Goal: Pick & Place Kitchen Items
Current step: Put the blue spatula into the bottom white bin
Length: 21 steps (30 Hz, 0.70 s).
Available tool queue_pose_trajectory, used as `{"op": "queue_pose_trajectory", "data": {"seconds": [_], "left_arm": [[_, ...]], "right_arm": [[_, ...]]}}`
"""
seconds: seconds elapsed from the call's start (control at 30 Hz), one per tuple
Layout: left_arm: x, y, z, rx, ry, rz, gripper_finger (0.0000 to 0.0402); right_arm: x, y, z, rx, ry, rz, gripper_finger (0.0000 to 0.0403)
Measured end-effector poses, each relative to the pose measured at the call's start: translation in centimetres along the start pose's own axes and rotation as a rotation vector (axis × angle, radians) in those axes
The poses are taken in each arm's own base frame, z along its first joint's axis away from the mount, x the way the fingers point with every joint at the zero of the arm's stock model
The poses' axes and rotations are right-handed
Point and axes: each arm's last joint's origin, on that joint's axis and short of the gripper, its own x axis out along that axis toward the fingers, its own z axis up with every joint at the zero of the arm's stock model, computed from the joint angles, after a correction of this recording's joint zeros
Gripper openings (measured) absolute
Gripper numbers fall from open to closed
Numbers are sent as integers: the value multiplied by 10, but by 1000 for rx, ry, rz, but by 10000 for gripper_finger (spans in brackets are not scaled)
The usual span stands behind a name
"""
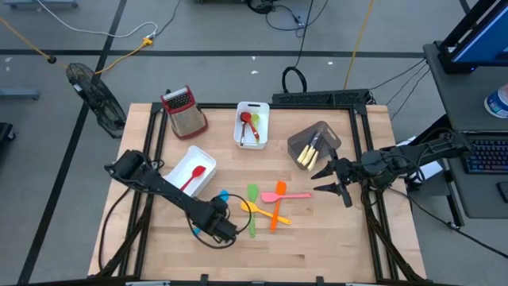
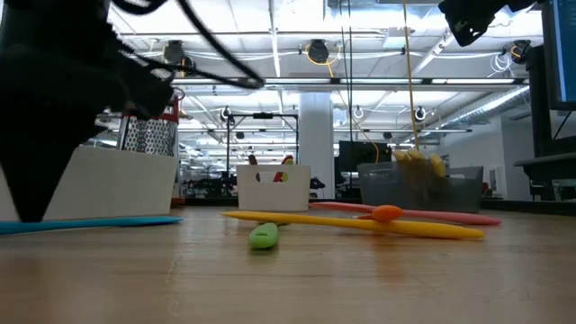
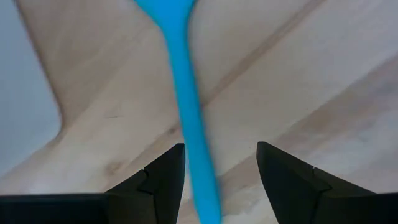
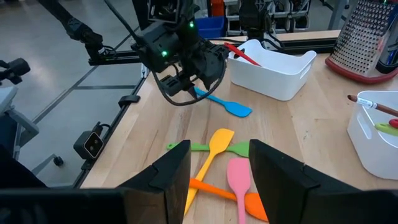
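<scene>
Here the left gripper (image 3: 221, 177) hangs with parted fingers astride the flat blue plastic spatula's (image 3: 186, 106) thin handle, just beside the white rectangular bin (image 1: 193, 168), so closing off-centre could skid it sideways.

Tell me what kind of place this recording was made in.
Likely a robotics lab or workshop, not a real kitchen: a wooden workbench on a bare concrete floor with loose cables, a keyboard beside it, and rows of ceiling lights over more equipment behind.
</scene>
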Motion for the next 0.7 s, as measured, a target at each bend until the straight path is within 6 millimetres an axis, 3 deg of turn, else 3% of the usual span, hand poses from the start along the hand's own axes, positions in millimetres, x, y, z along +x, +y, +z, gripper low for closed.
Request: {"op": "queue_pose_trajectory", "data": {"seconds": [0.27,0.7], "left_arm": [[22,5,-6,-30,86,-43,202],[25,-6,-10,56,81,-156,194]], "right_arm": [[0,0,0,0,0,0,155],[0,0,0,-1,0,-1,155]]}}
